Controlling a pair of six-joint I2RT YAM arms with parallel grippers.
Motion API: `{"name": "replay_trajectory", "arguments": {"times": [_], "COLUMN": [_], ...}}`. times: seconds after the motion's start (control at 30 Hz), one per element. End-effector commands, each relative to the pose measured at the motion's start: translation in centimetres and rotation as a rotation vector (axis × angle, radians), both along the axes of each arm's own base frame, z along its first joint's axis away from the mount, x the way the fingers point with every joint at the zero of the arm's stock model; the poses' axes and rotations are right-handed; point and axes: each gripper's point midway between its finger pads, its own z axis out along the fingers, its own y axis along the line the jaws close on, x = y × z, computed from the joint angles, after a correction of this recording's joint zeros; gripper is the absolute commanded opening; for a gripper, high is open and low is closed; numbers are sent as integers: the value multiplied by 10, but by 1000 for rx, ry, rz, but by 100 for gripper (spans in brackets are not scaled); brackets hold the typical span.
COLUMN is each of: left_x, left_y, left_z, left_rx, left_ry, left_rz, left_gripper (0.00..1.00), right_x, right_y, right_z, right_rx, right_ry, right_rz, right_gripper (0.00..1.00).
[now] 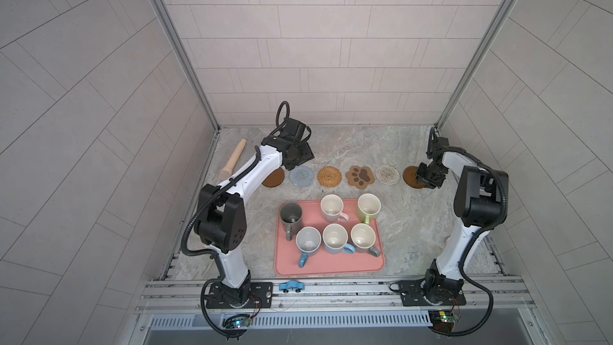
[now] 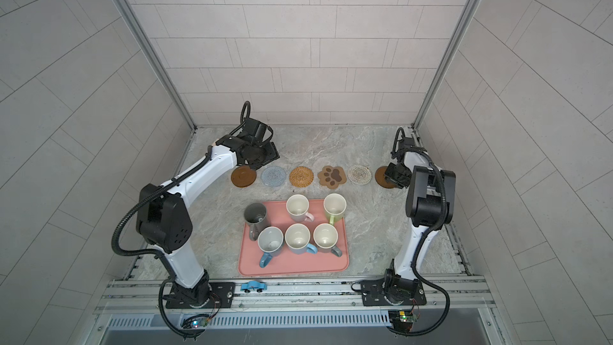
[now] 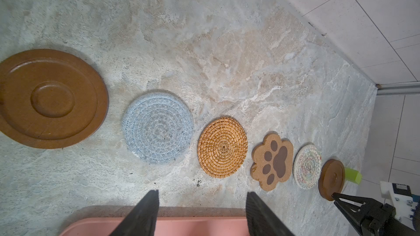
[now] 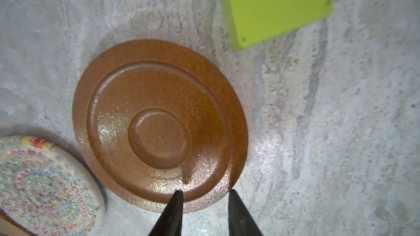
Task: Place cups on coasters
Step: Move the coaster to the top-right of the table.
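Six coasters lie in a row across the middle of the desk (image 1: 365, 147), parallel to its far edge. From the left edge they are the left-end wooden disc (image 1: 275, 179), blue woven round (image 1: 302, 176), rattan round (image 1: 329, 176), paw mat (image 1: 360, 177), cream woven round (image 1: 387, 174) and right-end wooden disc (image 1: 410, 175). All six cups stand upright on the pink tray (image 1: 331, 265), which sits between the row and the desk's front edge. The dark grey cup (image 1: 291, 215) is at the tray's far left corner, with the pink-handled cup (image 1: 331, 207) and green cup (image 1: 369, 207) along the far side. The blue-handled cup (image 1: 308, 242), light blue cup (image 1: 335, 238) and grey cup (image 1: 363, 237) stand close together in front of them. The left gripper (image 3: 202, 192) hangs above the left end of the row with its jaws wide apart and nothing between them. The right gripper (image 4: 205, 191) is low at the right-end wooden disc, its jaws a narrow gap apart. One tip is over the disc's rim and the other at its edge; I cannot tell whether they touch it. A green block (image 4: 277, 7) lies near that disc, apart from it. A wooden pestle (image 1: 234, 160) lies by the left edge, and a blue toy car (image 1: 292, 286) sits on the front rail.
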Motion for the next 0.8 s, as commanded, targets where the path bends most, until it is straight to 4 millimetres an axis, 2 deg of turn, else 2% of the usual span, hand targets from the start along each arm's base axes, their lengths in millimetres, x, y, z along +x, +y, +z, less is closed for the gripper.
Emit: {"name": "replay_trajectory", "arguments": {"times": [0.0, 0.47, 0.77], "left_x": [-1, 0, 2], "left_y": [1, 1, 1], "left_z": [18, 21, 23], "left_rx": [-10, -14, -15], "left_ry": [-42, -49, -54], "left_rz": [14, 22, 23], "left_gripper": [68, 68, 68], "right_x": [-2, 0, 10], "right_y": [-5, -4, -3], "right_z": [-7, -12, -4], "right_rx": [-8, 3, 17], "right_ry": [20, 24, -18], "right_rz": [-22, -29, -50], "right_gripper": [36, 36, 36]}}
